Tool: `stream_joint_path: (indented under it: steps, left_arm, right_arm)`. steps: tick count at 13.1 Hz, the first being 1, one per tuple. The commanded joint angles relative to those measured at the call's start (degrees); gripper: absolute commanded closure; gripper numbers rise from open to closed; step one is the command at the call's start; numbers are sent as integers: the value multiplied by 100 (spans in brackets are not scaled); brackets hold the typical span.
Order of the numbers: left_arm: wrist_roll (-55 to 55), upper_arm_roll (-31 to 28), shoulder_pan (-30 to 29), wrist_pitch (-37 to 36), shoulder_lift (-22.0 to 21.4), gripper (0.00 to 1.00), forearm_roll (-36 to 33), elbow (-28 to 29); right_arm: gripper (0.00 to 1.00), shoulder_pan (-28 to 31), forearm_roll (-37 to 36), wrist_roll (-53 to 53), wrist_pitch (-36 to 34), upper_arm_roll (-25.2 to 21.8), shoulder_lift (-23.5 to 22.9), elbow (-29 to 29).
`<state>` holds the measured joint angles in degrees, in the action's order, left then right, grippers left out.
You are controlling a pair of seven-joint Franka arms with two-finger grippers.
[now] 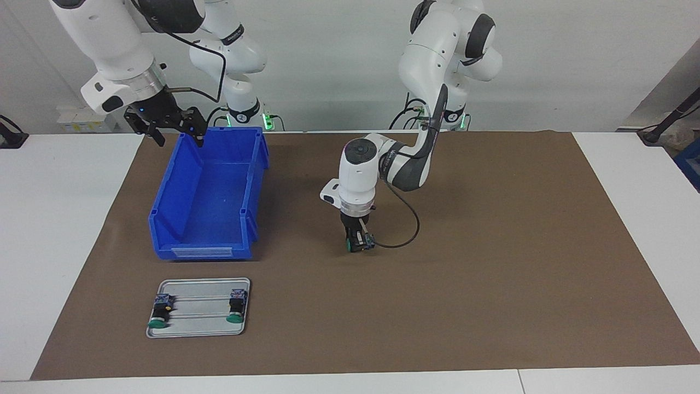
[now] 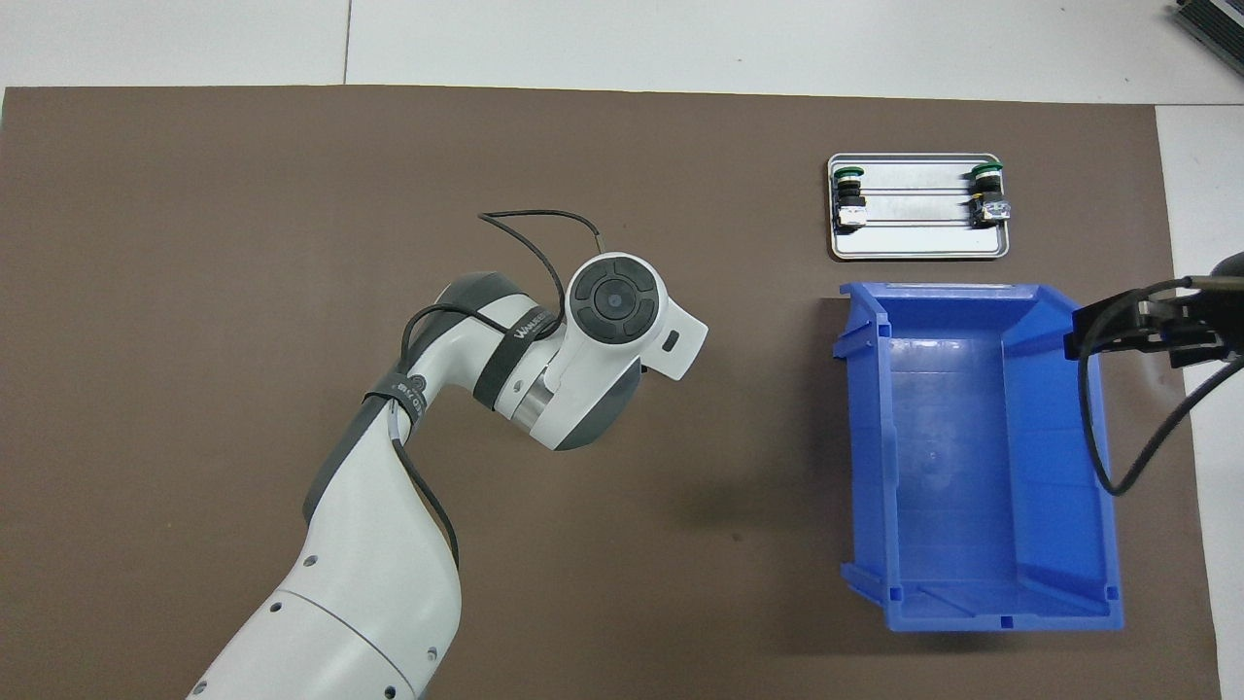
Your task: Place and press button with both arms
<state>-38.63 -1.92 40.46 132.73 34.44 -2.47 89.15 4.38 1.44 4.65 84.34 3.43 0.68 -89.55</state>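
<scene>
A: Reading the facing view from its left edge inward, what comes first?

B: The right pincer (image 1: 174,133), raised by the outer long side of the blue bin (image 1: 208,243), toward the tray end. Its fingers stand spread and hold nothing. This arm is moving.

A: And below the bin?

B: The metal tray (image 1: 199,323), farther from the robots than the bin, carries two spare buttons (image 1: 160,313) lying on their sides, green caps pointing away from the robots, one at each end of the tray.

A: Then the middle of the brown mat (image 1: 492,273)?

B: The left pincer (image 1: 359,242) points straight down, low at the mat, pinching the button (image 1: 350,244). The green cap shows at the side toward the right arm's end of the tabletop and the terminal block at the other side, so the long axis appears to run level along the tabletop, not upright. Whether the button already touches the mat cannot be told.

A: Which relation decides the coming move?

B: Probably that axis. A downward press needs the cap facing up, whereas here it seems to face sideways, toward the bin. The left arm is plainly nearer; the right pincer is well apart and would have to travel from the bin toward mid-mat. In the overhead view the left wrist (image 2: 614,301) hides the button entirely.
</scene>
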Motion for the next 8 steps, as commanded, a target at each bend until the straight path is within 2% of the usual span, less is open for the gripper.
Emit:
stream_joint_path:
  steps: [1, 3, 5, 8]
  left_arm:
    - [127, -115, 15, -256, -304, 100, -113, -73]
    - [197, -116, -178, -466, -490, 100, -105, -38]
    - [207, -116, -389, -720, -797, 100, 35, 102]
    - [31, -63, -863, -933, -1307, 100, 326, 445]
  right_arm:
    - [6, 63, -73, -184, -303, -8, -409, 744]
    - [6, -7, -196, -184, -487, -96, -647, 1244]
    - [6, -191, -197, -175, -506, -280, -639, 1256]
    - [6, -209, -179, -158, -409, -290, -551, 1142]
